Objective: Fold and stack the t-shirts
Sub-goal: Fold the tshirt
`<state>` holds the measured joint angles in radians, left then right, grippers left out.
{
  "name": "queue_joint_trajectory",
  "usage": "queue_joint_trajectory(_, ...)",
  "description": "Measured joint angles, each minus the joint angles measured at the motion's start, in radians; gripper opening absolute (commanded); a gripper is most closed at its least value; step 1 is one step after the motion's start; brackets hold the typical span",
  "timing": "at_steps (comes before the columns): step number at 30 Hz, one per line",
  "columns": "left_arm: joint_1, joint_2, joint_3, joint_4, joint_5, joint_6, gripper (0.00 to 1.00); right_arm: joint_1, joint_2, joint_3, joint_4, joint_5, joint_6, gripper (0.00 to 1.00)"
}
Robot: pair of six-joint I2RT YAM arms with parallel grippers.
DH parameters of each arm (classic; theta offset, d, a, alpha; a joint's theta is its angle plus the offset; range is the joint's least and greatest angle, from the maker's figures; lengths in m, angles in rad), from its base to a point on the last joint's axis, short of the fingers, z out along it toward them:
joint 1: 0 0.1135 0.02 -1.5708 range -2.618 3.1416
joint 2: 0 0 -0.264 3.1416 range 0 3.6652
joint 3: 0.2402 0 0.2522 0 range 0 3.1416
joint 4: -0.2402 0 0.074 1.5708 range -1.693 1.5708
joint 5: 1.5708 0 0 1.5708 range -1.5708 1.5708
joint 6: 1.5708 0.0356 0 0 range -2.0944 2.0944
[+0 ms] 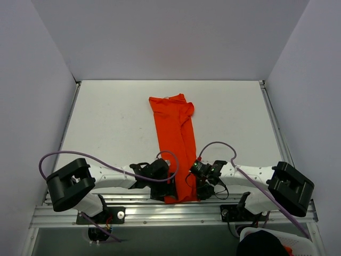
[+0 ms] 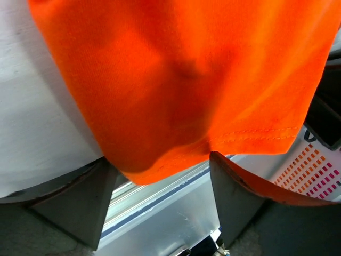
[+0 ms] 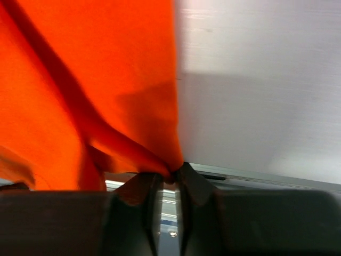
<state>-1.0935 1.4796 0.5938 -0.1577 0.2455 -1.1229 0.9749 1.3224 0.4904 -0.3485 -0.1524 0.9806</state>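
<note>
White tabletop (image 1: 112,122), matte and faintly scuffed, is boxed in by pale grey walls at 9, 12 and 3 o'clock, with an aluminium rail (image 1: 160,213) along its 6 o'clock edge. On it the t-shirt (image 1: 176,144) lies gathered lengthwise into a narrow orange-red strip. It runs from above centre toward 12 o'clock down to the rail at 6, and its hem reaches over that edge between the two arms. The cloth looks light, limp and wrinkly, so it should sag and bunch wherever it is unsupported. The stitched hem corners seem the surest hold. At the strip's 3 o'clock edge the right gripper (image 3: 171,173) is pinched on a fold of cloth. The left gripper (image 2: 160,160) has its jaws wide apart, with the hem drooping between its fingers (image 2: 80,208) and nothing clamped. A white basket (image 1: 298,246) sits at 5 o'clock, off the table.
</note>
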Motion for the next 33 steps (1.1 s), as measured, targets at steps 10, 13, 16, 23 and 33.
queue_joint_trajectory(10,-0.01,0.065,0.037,-0.026,-0.046,0.042,0.02,0.0,0.042,0.029,0.006,-0.029,-0.037,0.0)
queue_joint_trajectory(13,-0.011,0.062,0.058,-0.064,-0.061,0.061,0.02,0.0,0.045,0.043,-0.008,-0.029,-0.044,0.0)
queue_joint_trajectory(16,-0.011,0.021,0.089,-0.136,-0.113,0.081,0.02,0.002,0.041,0.051,-0.027,-0.02,-0.054,0.0)
queue_joint_trajectory(23,0.019,-0.177,0.151,-0.27,-0.231,0.112,0.02,-0.001,-0.063,0.161,-0.142,0.072,-0.066,0.0)
queue_joint_trajectory(33,0.092,-0.245,0.283,-0.493,-0.255,0.148,0.02,-0.019,-0.048,0.464,-0.307,0.174,-0.09,0.0)
